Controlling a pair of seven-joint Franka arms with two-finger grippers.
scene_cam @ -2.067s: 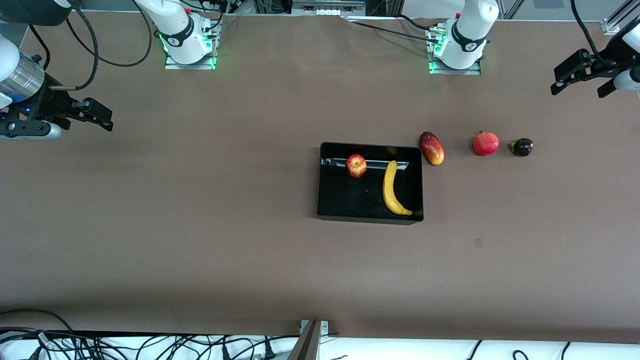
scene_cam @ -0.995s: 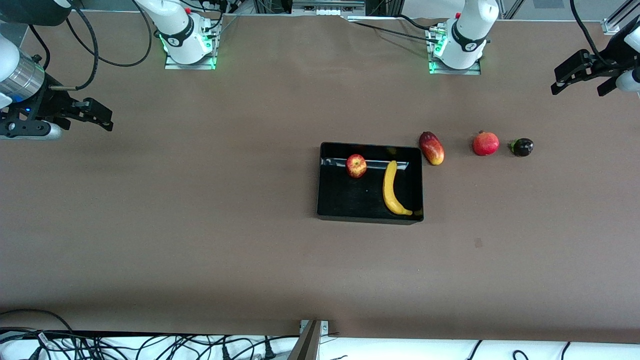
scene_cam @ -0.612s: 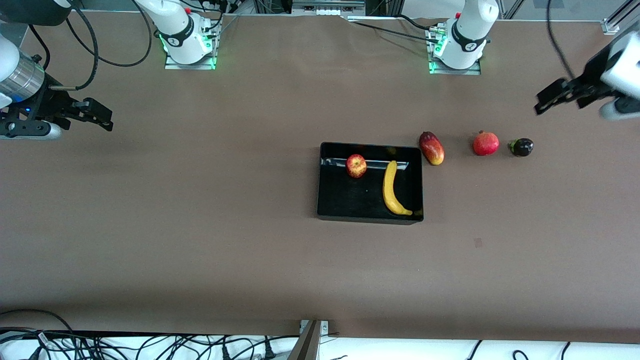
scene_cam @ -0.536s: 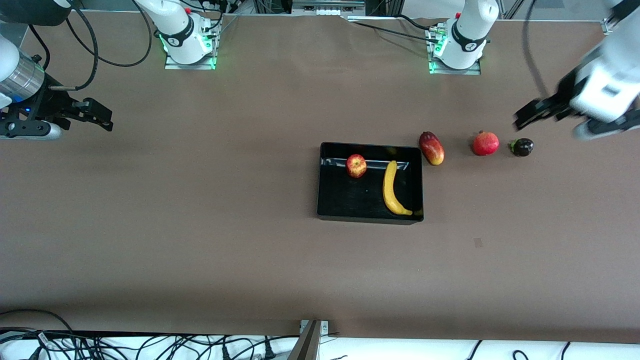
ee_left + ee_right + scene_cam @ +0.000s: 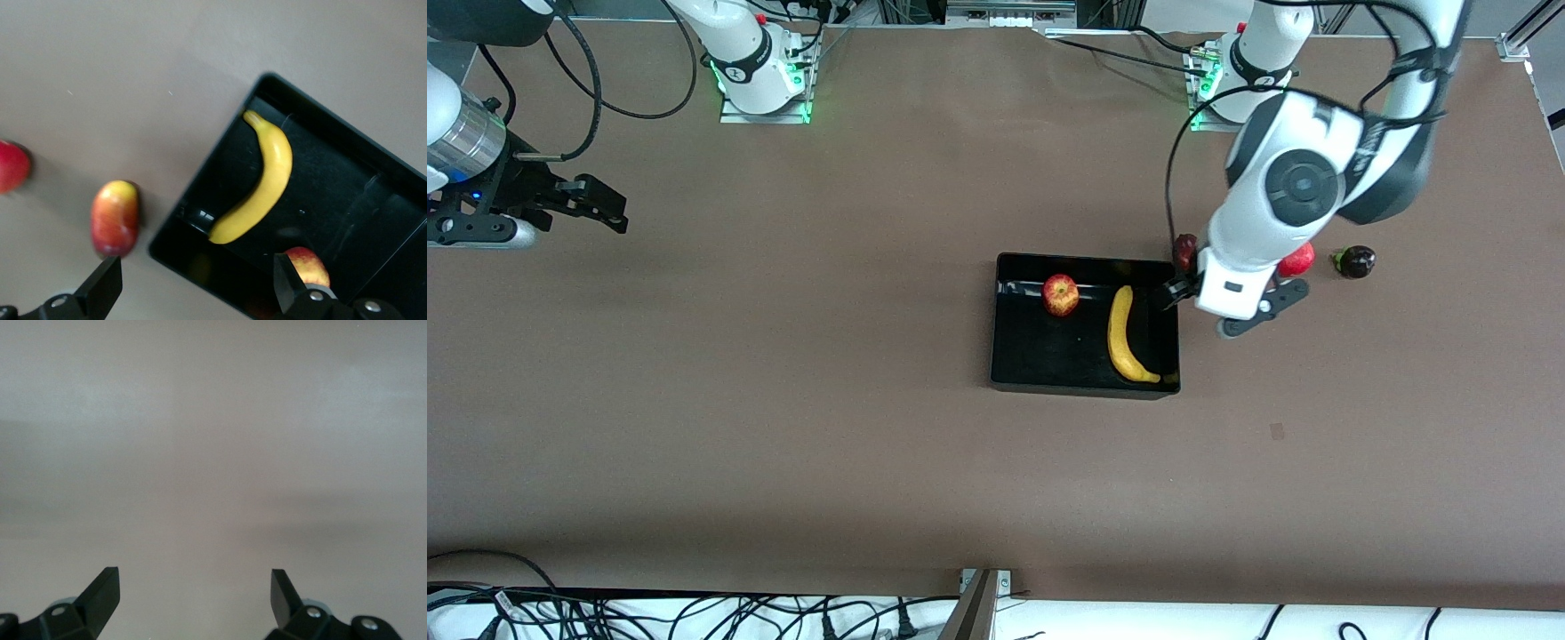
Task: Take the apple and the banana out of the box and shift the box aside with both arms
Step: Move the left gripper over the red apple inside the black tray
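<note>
The black tray [image 5: 1040, 356] lies mid-table, holding the red-and-yellow apple [image 5: 1060, 294] and the yellow banana [image 5: 1125, 336]. My left gripper [image 5: 1216, 307] is open and empty, up over the tray's wall at the left arm's end, beside the mango [image 5: 1184, 252]. The left wrist view shows the tray [image 5: 347, 200], the banana [image 5: 263, 183], the apple [image 5: 307, 263] and the mango [image 5: 115, 219], with my open left gripper [image 5: 193, 287] above the tray's corner. My right gripper [image 5: 615, 212] waits open and empty at the right arm's end; the right wrist view shows that gripper [image 5: 193, 597] over bare table.
The mango lies just outside the tray, mostly hidden by the left arm. A red pomegranate [image 5: 1300, 260] is partly hidden beside it, and also shows in the left wrist view [image 5: 10, 167]. A small dark round fruit [image 5: 1354, 261] lies farther toward the left arm's end.
My left arm has swung in from the table's edge at its own end to over the tray's wall and the mango. The right arm, tray and fruits have not moved.
</note>
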